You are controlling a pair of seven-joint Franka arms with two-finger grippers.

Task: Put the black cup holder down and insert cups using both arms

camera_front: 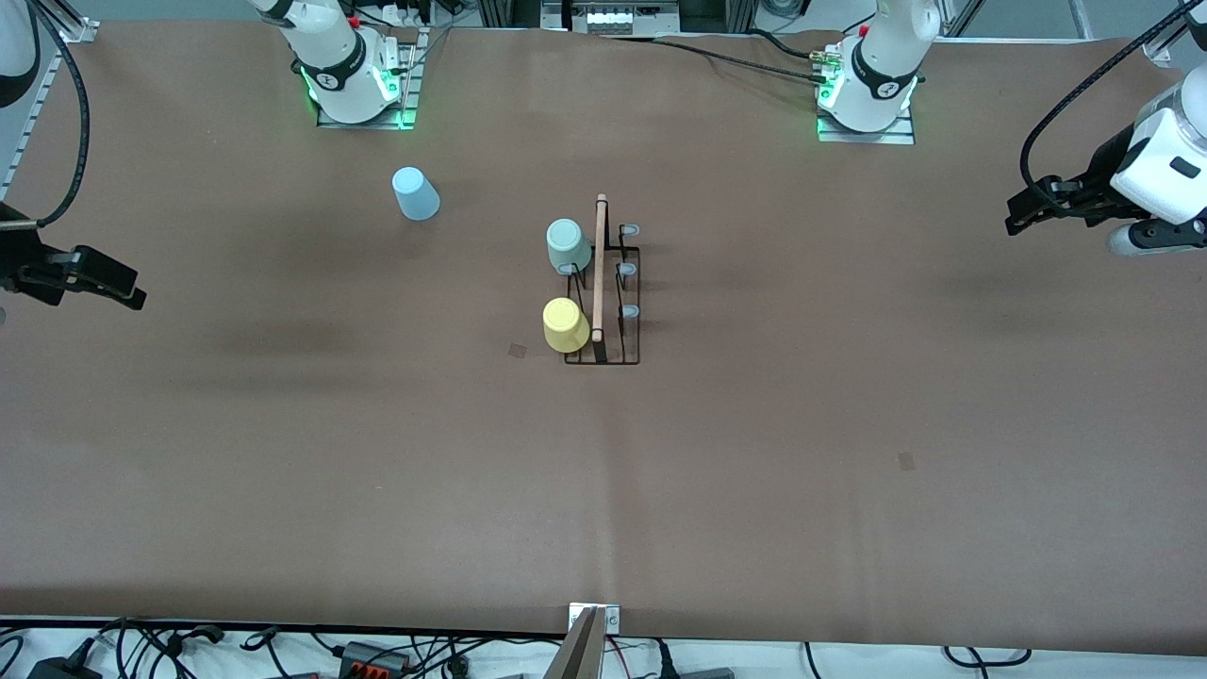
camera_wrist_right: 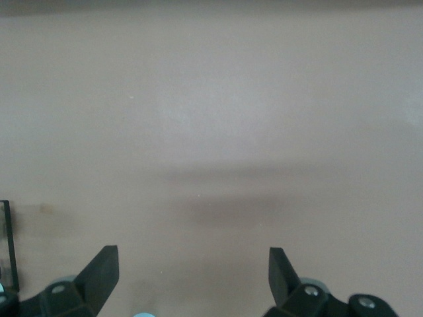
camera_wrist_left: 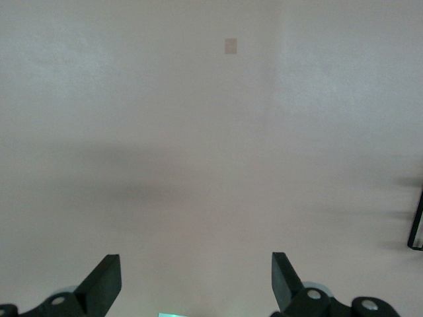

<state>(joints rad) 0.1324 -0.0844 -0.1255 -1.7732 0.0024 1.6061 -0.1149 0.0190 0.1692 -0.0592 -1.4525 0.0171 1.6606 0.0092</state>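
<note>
only the front view is showing the whole black cup holder [camera_front: 603,292] carrying the mint cup [camera_front: 568,245] and yellow cup [camera_front: 565,325]. the wrist views are showing the left gripper [camera_wrist_left: 196,285] and right gripper [camera_wrist_right: 193,281] hanging over bare table [camera_front: 754,453], jaws apart, holding nothing.

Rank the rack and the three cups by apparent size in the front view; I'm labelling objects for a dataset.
1. black cup holder, clearly largest.
2-4. light blue cup, mint green cup and yellow cup look about alike; the blue one stands upside down on the table and the other two sit on the rack, so I won't rank them.
</note>
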